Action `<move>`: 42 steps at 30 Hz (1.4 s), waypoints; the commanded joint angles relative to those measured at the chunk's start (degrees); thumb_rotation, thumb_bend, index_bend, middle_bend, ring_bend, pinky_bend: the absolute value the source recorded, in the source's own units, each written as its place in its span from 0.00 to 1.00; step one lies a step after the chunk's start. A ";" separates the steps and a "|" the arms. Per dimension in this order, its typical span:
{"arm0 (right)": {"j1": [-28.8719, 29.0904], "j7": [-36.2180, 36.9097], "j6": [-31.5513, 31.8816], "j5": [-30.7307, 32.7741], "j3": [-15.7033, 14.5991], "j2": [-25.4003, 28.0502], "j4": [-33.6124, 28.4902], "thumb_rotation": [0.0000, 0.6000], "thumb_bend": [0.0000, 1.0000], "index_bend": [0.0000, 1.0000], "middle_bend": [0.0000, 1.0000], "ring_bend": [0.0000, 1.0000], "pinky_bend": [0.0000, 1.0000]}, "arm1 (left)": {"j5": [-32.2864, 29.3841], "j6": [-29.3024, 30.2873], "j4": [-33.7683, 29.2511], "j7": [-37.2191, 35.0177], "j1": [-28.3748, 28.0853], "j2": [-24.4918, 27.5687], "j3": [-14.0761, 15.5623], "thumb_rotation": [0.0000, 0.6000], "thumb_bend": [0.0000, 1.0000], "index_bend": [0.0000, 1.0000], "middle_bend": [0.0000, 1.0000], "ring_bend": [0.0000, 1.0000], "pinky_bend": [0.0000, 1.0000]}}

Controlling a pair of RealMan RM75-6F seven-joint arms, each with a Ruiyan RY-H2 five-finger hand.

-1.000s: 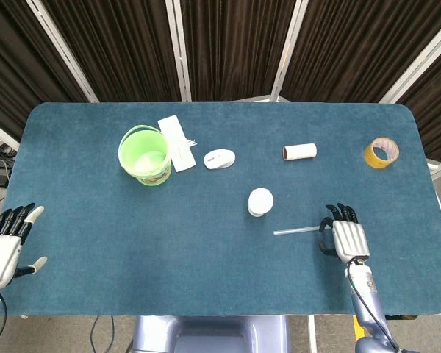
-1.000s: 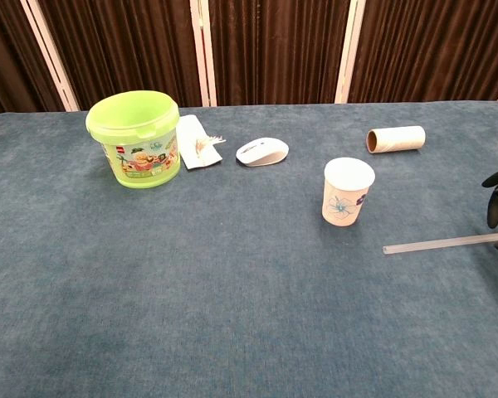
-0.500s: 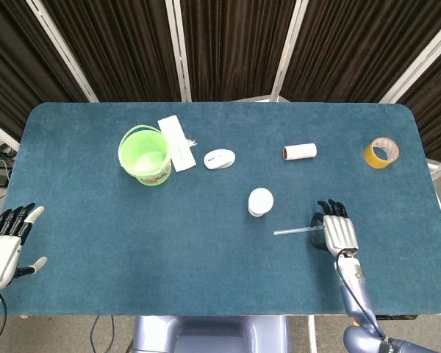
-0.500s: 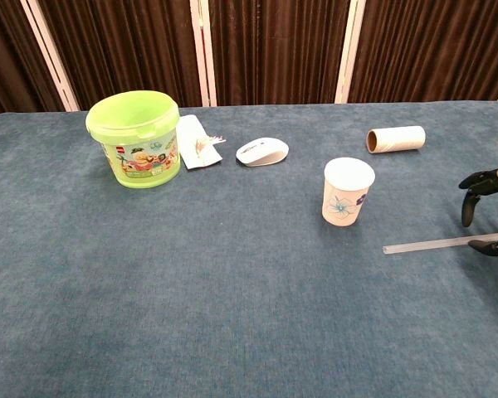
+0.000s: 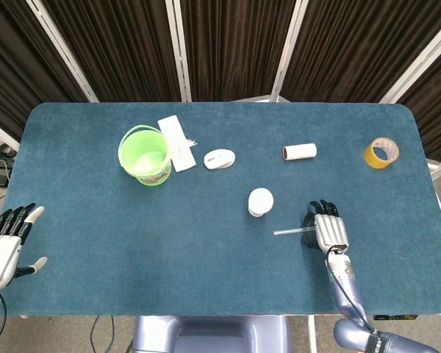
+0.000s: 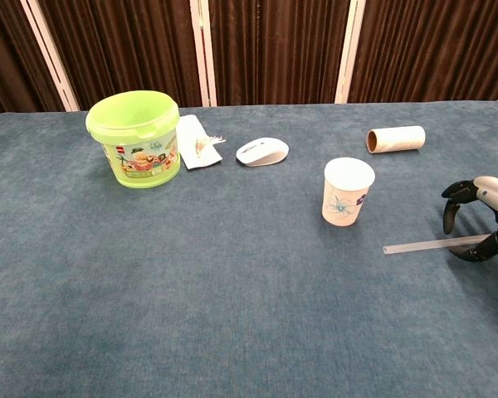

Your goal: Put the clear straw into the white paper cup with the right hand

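The clear straw (image 5: 288, 231) lies flat on the blue table, just right of the white paper cup (image 5: 260, 201), which stands upright. My right hand (image 5: 328, 229) is palm down over the straw's right end. In the chest view its fingers (image 6: 450, 209) curve down above the straw (image 6: 423, 245) with the thumb low beside the straw's end, and the grasp is not closed. The cup (image 6: 347, 192) stands a short way left of this hand. My left hand (image 5: 4, 246) rests open at the table's near left edge, holding nothing.
A green bucket (image 5: 143, 155) and a white packet (image 5: 176, 143) sit at the back left, with a white mouse (image 5: 220, 158) beside them. A cardboard roll (image 5: 299, 151) lies behind the cup. A tape roll (image 5: 381, 152) is at the far right.
My right hand has slid left along the table and now covers the straw's right end. The straw, the cup and my left hand have not moved.
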 commanded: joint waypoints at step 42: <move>-0.40 5.84 3.76 1.43 4.01 3.39 -11.32 1.00 0.36 0.56 0.13 0.00 0.00 | -0.22 -0.07 -0.02 0.23 -0.02 -0.06 0.01 1.00 0.20 0.00 0.00 0.00 0.00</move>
